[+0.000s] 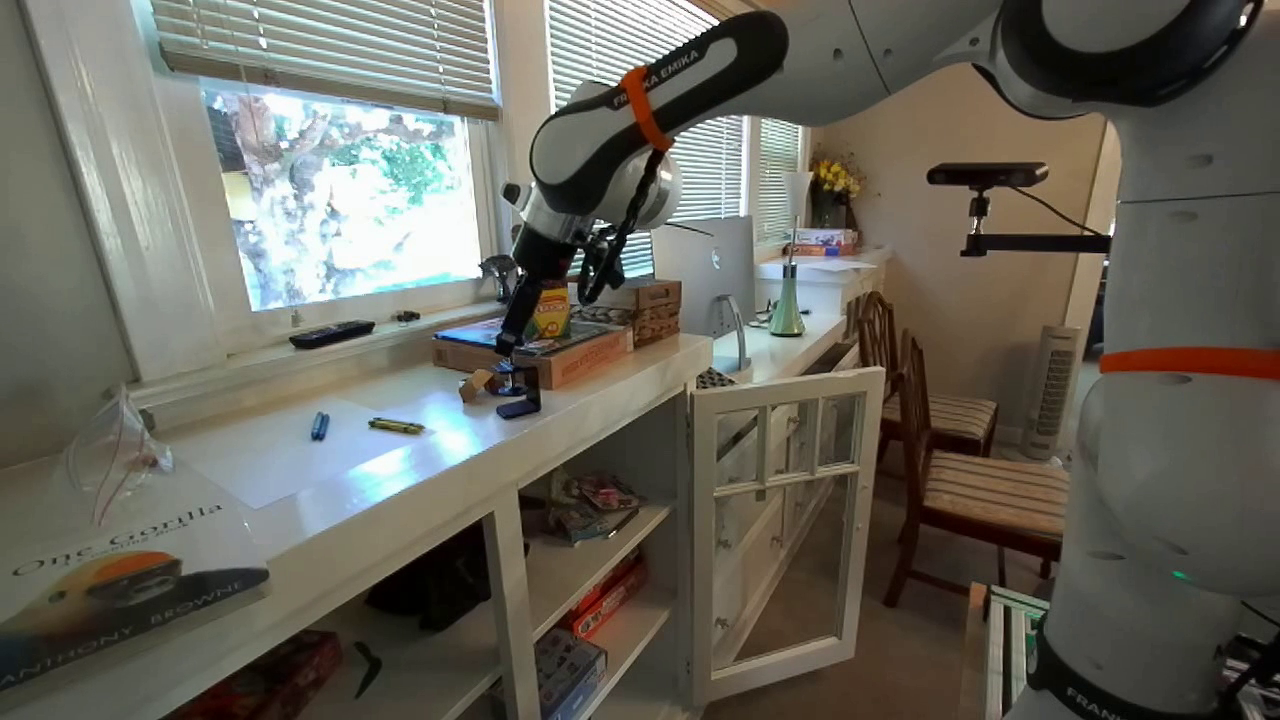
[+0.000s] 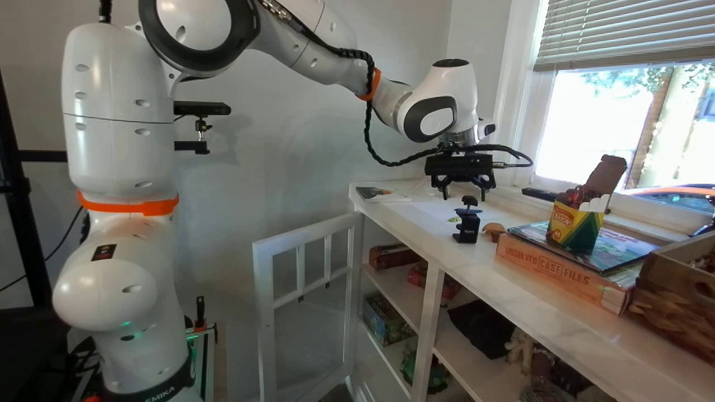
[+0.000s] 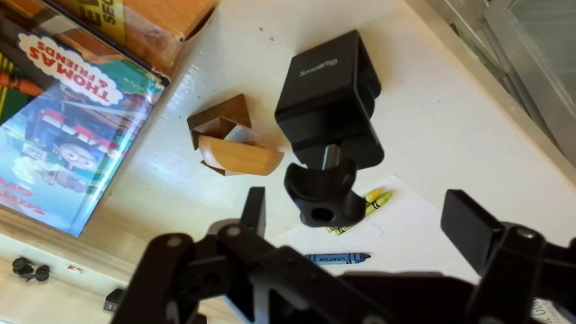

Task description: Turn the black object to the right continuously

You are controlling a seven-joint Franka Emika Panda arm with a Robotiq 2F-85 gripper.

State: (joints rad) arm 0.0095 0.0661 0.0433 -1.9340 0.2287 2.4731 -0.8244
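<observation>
Your target, the black, blocky, metal-looking clamp [image 3: 326, 96], stands upright on the glossy white counter [image 3: 418, 108], near the front edge & just beside a tan-brown folded piece [image 3: 243, 155], material unclear. Its black, winged knob [image 3: 324, 193] is on top. Your black, flat-padded fingers [image 3: 470, 227] are spread wide w/ nothing gripped. In the wrist view the knob sits nearer the picture-left finger, so I'd re-centre 1st, then lower straight down & pinch the knob only, not the body. Rotate clockwise (prob. what "right" means, seen from above), let go, unwind, regrip, rpt. Go easy: clamp looks free-standing, so it may spin or slide.
</observation>
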